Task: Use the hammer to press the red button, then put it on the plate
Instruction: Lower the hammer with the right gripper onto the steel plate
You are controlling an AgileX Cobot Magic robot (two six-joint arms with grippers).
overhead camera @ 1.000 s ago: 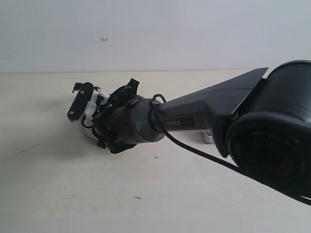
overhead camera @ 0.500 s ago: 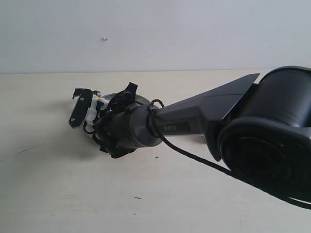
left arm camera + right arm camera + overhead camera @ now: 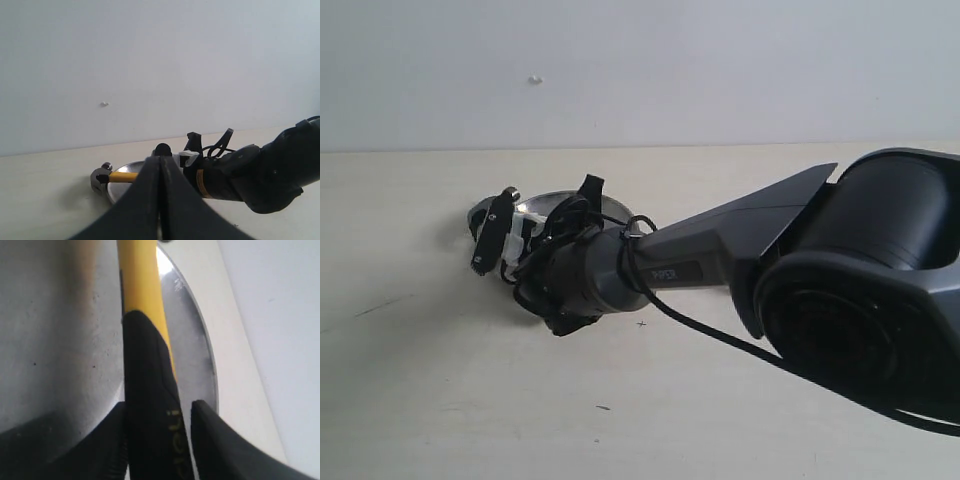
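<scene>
The hammer (image 3: 145, 340) lies over the silver plate (image 3: 195, 340), its black handle between the fingers of my right gripper (image 3: 159, 407). One finger touches the handle and a gap shows beside the other, so the gripper is open. From the left wrist view, the yellow neck (image 3: 122, 176) crosses the plate (image 3: 125, 192) and the dark head (image 3: 100, 179) sits at the plate's rim. My right gripper (image 3: 495, 232) reaches across to the plate (image 3: 555, 197) on the left of the table. My left gripper (image 3: 160, 161) is shut with nothing in it. The red button is hidden.
The right arm (image 3: 720, 265) stretches low across the middle of the pale table (image 3: 440, 380), and its large base joint (image 3: 880, 300) fills the right of the exterior view. A white wall (image 3: 640, 70) stands behind the table.
The right arm has sunk lower and its gripper has dropped toward the plate, whose rim now shows behind it. The gripper's fingers have tilted more upright.
</scene>
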